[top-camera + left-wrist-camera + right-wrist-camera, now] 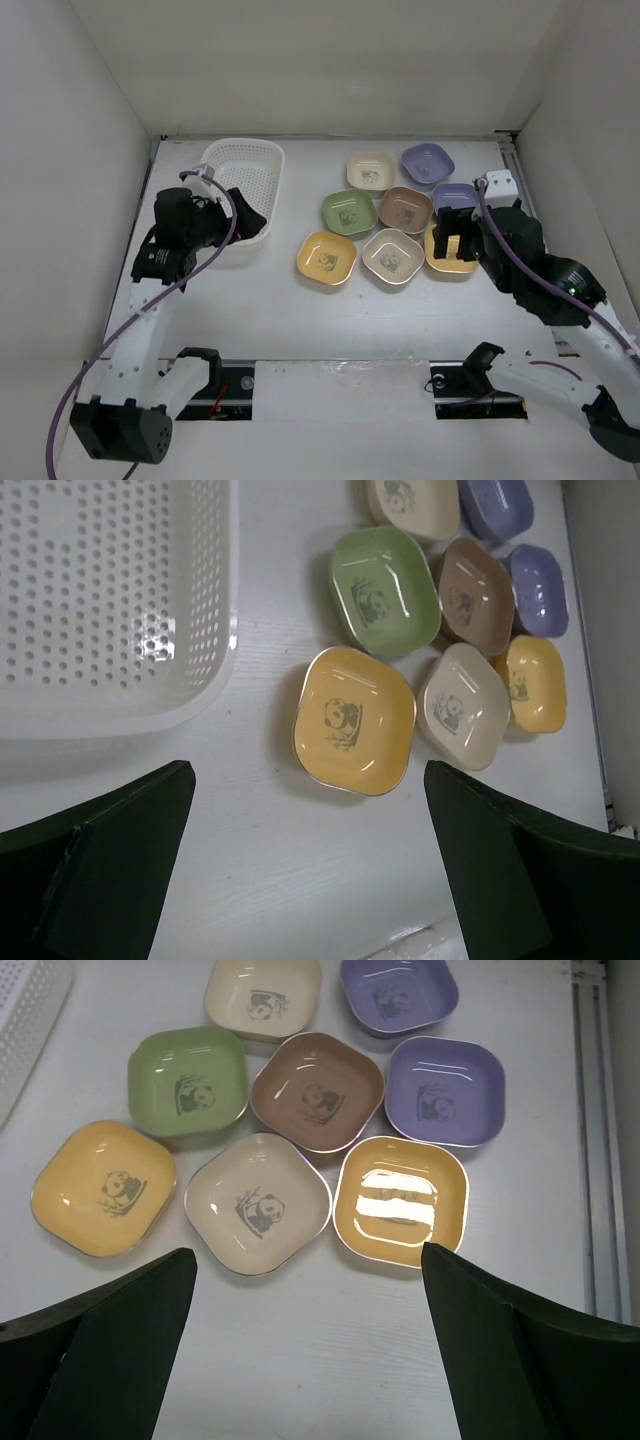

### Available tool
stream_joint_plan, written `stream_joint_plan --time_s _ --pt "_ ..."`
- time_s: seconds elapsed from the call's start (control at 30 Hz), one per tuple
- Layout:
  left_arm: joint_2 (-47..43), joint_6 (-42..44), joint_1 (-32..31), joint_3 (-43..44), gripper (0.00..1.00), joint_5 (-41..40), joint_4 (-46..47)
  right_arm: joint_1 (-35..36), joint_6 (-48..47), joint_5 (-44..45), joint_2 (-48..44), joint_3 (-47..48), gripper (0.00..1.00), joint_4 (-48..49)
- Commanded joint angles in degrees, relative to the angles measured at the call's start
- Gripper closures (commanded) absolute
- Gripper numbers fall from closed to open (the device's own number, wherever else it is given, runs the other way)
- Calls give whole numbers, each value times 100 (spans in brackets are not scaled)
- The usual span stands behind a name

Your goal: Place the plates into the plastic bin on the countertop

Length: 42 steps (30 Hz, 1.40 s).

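Eight plates lie clustered on the white countertop (300,320): cream (372,170), two lavender (428,162), green (348,212), brown (406,208), beige (392,256) and two yellow-orange (327,257). The white perforated plastic bin (243,175) stands at the back left and holds no plates. My left gripper (245,215) is open and empty over the bin's near right corner; its wrist view shows the bin (110,600) and the left yellow plate (353,720). My right gripper (458,232) is open and empty above the right yellow plate (402,1200), beside the beige plate (258,1203).
White walls close in the left, back and right sides. A metal rail (600,1140) runs along the right edge of the counter. The arm bases, purple cables and a black mounting strip (330,385) sit at the near edge.
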Motion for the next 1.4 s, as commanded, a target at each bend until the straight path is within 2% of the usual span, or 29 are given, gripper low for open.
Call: stream_joint_plan --time_s 0.0,0.07,0.1,0.13,0.17,0.2,0.23,0.33,0.43,0.6,0.9,1.03,1.3,1.33,1.37 --pt "385 199 -13 -135 0 313 32 -34 -9 -328 161 4 0 669" --pt "753 199 -266 -135 0 472 85 -34 -71 -381 320 4 0 809" --pt "973 -2 -729 39 0 -59 85 -34 -123 -381 372 -48 0 871" --pt "1375 -256 -2134 224 0 -813 85 -34 -123 -381 434 -48 0 924" --pt "1588 -519 -2827 452 0 -1551 16 -34 -193 -381 574 -48 0 924" --pt "1799 -757 -3382 706 0 -2742 -63 -34 -194 -381 636 21 0 924" --pt "2315 -1099 -3875 1301 0 -3058 -203 -34 -194 -381 637 109 0 924" --pt "2793 -1383 -4011 1772 0 -3684 -565 -86 -194 -486 567 110 0 924" --pt "2786 -1655 -4012 1457 0 -4019 -512 -87 -247 -627 303 -74 0 995" --pt "2724 -2007 -4012 789 0 -4265 -380 -139 -247 -846 48 -487 0 995" --pt "3418 -2359 -4012 481 0 -4581 -127 -139 -352 -1268 -110 -611 0 1302" --pt "3480 -2500 -3696 -10 5 -4318 374 -139 -457 -1418 -110 -664 0 1364" --pt "4297 -2816 -3696 -381 27 -4160 859 -139 -510 -1471 -110 -611 0 1364" --pt "4297 -2816 -3696 -442 38 -4160 859 -139 -510 -1471 -163 -611 0 1364" --pt "4297 -2955 -3748 -442 46 -4160 859 -139 -510 -1471 -163 -611 0 1364"
